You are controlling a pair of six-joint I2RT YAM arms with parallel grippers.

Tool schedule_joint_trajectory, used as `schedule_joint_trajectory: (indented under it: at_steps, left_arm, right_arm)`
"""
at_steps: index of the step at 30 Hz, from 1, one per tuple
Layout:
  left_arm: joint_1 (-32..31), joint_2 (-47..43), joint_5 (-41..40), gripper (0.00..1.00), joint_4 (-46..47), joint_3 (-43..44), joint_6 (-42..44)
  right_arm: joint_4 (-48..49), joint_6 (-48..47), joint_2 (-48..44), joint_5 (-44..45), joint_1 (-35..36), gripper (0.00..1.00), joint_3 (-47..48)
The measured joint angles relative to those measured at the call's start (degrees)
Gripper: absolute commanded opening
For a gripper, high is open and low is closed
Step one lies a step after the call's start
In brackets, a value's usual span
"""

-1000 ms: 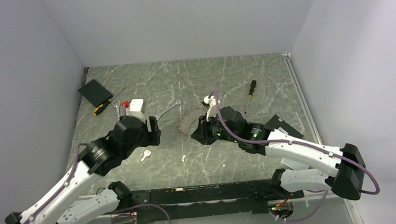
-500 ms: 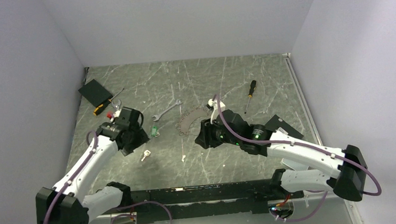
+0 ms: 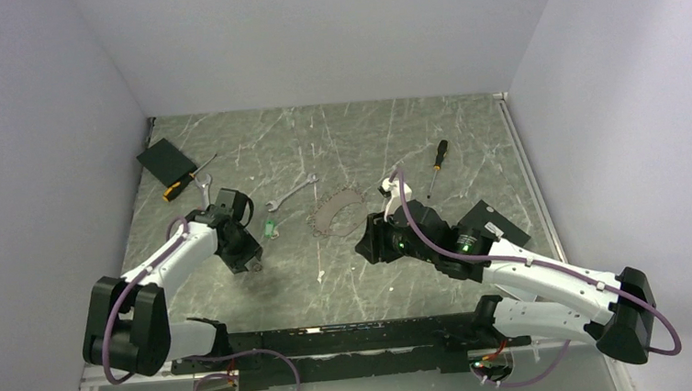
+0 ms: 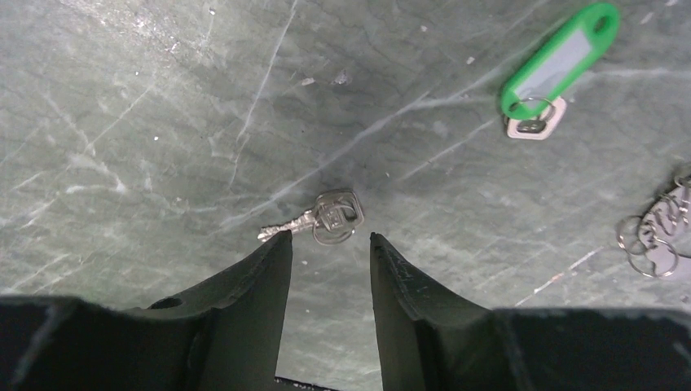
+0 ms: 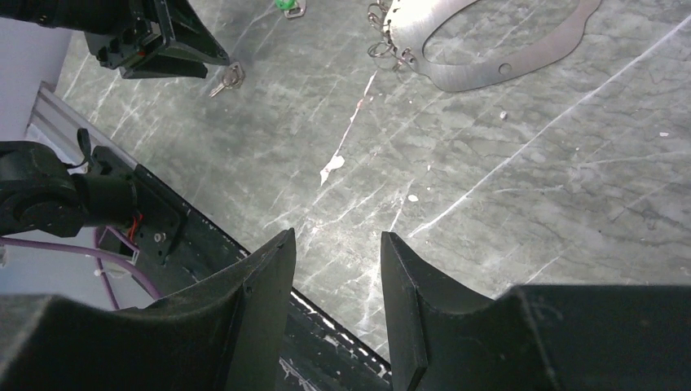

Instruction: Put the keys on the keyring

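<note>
brought the left hand (image 4: 330,236) down over the silver key (image 4: 326,220), flat on the table (image 4: 122,122) just ahead of its parted, empty tips. opened the right hand (image 5: 338,236) partway and drew it back to the near right, holding nothing. left the green key (image 4: 558,61) lying left of the keyring. judging by this, picking up next, no threading yet. see no readable writing, only a blank-looking window on the green tag.

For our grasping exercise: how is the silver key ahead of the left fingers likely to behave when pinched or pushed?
The silver key lies flat, so it probably slides on the smooth marbled table rather than rolling. Thin metal: likely stiff, light, and awkward to pinch.
</note>
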Motion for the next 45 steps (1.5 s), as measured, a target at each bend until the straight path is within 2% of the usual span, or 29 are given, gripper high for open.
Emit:
schedule_joint_trajectory:
  at_steps: [9,13,18,23,34,44,45]
  left_arm:
    - [0.02,3.45,0.07,0.37,4.35,-2.78,0.90]
    - [0.02,4.04,0.00,0.25,5.16,-2.78,1.36]
    - [0.11,4.09,-0.02,0.18,5.81,-2.86,1.90]
    - [0.11,3.85,0.04,0.00,6.88,-2.95,2.32]
    - [0.11,2.84,0.31,0.00,8.07,-3.28,4.26]
    - [0.11,-0.59,4.09,0.00,6.54,-3.04,7.17]
    - [0.11,-0.90,4.15,0.09,6.10,-2.97,7.26]
  right_arm:
    - [-0.39,-0.26,-0.98,0.52,0.00,0.46,-0.42]
    - [-0.42,-0.26,-0.96,0.52,0.00,0.46,-0.55]
    - [-0.39,-0.28,-0.96,0.57,0.00,0.46,-0.55]
    - [-0.42,-0.28,-0.94,0.63,0.00,0.45,-0.55]
    - [-0.39,-0.33,-0.35,0.59,0.00,0.45,-0.55]
    - [-0.37,-0.39,0.39,0.42,0.00,0.45,-0.55]
    - [-0.37,-0.39,0.44,0.42,0.00,0.45,-0.55]
